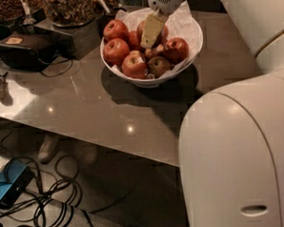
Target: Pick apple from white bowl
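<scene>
Gripper [151, 37] set inside the white bowl [149, 81], directly over the dark-red apple [163, 36] at the back centre of the heap and apparently touching it; you cannot tell whether it is closed on the fruit. The apple lies just below and behind the gripper, among about 6 other apples [134, 65]. Being round, it offers you no long axis, and its stem end is hidden.

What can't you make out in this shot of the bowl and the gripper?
- Camera view: the gripper, low over the white bowl, covers much of the apple behind it; contact cannot be told.
- Top edge cuts off the gripper's wrist.
- The robot's arm hides the table on its right side.
</scene>
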`<action>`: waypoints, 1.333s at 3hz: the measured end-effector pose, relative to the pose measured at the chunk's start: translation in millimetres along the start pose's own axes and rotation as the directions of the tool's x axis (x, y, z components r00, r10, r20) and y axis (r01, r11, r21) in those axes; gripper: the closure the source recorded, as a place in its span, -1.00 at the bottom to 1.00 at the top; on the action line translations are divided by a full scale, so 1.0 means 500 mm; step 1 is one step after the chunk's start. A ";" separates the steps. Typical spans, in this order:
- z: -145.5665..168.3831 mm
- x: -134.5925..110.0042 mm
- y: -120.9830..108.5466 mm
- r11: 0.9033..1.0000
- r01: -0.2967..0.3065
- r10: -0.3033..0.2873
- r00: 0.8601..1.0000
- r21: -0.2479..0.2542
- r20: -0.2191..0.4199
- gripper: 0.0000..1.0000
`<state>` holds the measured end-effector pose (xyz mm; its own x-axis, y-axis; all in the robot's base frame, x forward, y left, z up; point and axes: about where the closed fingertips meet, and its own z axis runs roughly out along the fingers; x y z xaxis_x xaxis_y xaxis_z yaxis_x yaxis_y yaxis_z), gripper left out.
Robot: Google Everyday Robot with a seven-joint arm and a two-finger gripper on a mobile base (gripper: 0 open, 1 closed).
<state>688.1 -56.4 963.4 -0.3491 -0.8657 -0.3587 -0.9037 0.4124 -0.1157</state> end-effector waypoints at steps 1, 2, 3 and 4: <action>-0.026 -0.007 0.002 1.000 -0.013 0.013 1.000 -0.004 0.018 1.00; -0.101 -0.032 0.027 0.999 0.047 -0.047 0.993 -0.002 0.105 1.00; -0.165 -0.048 0.060 0.993 0.117 -0.114 0.976 -0.008 0.185 1.00; -0.171 -0.049 0.086 0.986 0.159 -0.146 0.966 -0.043 0.214 1.00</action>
